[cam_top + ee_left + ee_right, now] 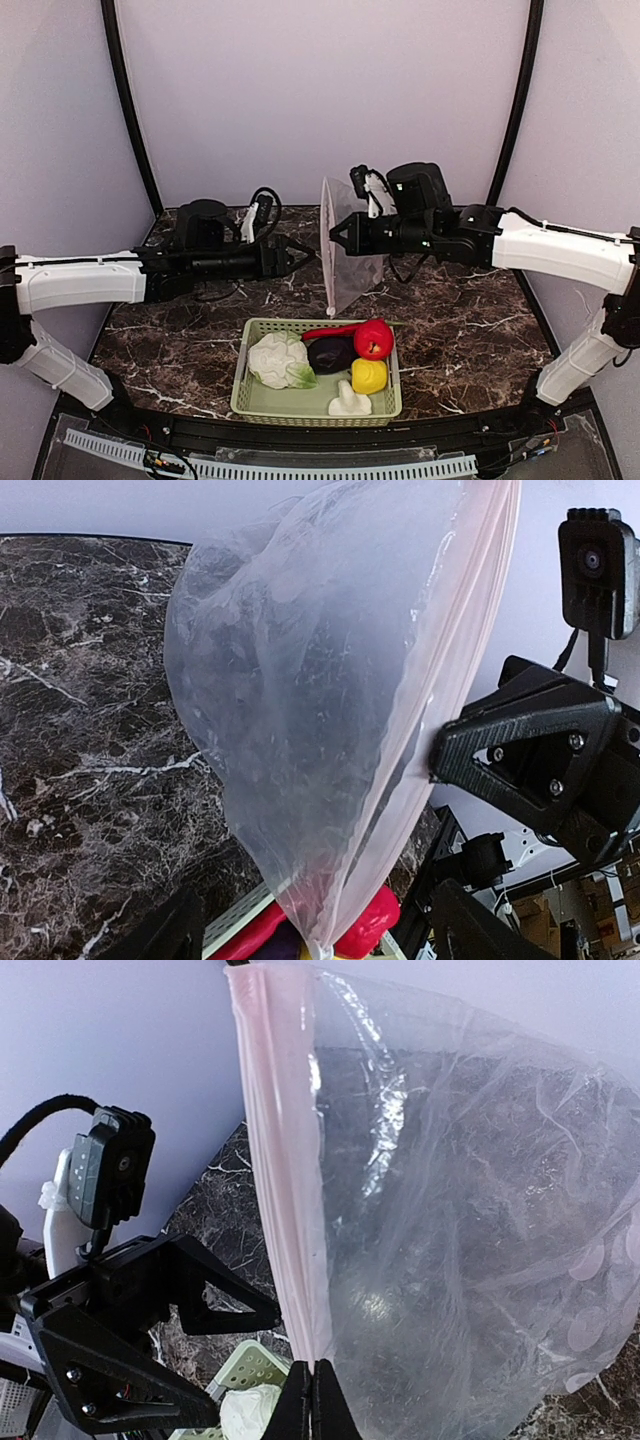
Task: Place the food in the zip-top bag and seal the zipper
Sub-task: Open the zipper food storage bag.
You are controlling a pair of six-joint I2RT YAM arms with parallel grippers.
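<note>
The clear zip-top bag (352, 250) hangs upright above the table, empty, its pinkish zipper (327, 250) running down the edge that faces left. My right gripper (312, 1400) is shut on that strip (280, 1180) and holds the bag up. My left gripper (305, 255) stands open just left of the strip. In the left wrist view the bag's lower corner (320, 935) sits between its spread fingers (165, 930). The food lies in the green basket (243, 375): cauliflower (280, 360), eggplant (332, 353), red pepper (374, 340), red chili (328, 332), yellow pepper (369, 375), mushroom (349, 403).
The basket stands on the dark marble table (470, 330) at the near edge, directly below the hanging bag. Pale walls with black corner posts (130, 110) close in the back and sides.
</note>
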